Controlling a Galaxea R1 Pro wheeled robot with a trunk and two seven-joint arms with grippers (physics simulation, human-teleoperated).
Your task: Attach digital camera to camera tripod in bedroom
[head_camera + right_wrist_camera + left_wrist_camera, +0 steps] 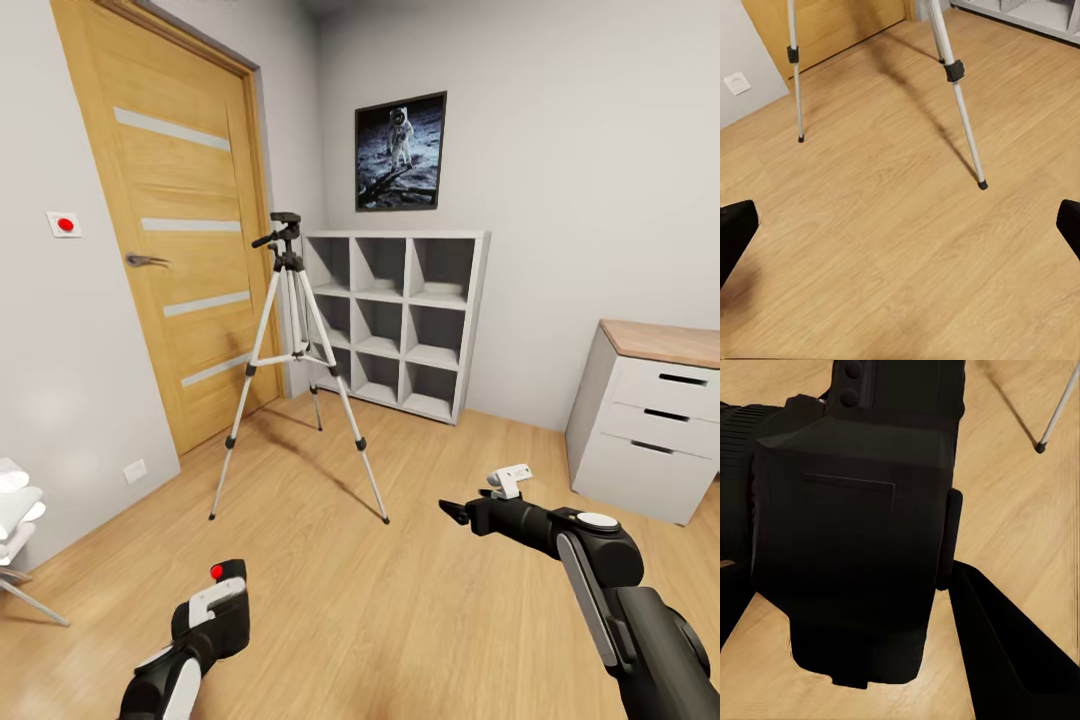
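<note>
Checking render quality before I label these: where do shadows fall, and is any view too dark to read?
Head view: camera tripod casts a soft shadow across the floor. Right wrist view: the same shadow trails its legs. Left wrist view: digital camera is near-black, detail faint.

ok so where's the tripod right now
In the head view the camera tripod stands on the wood floor left of centre, between the oak door and the grey cube shelf.
</note>
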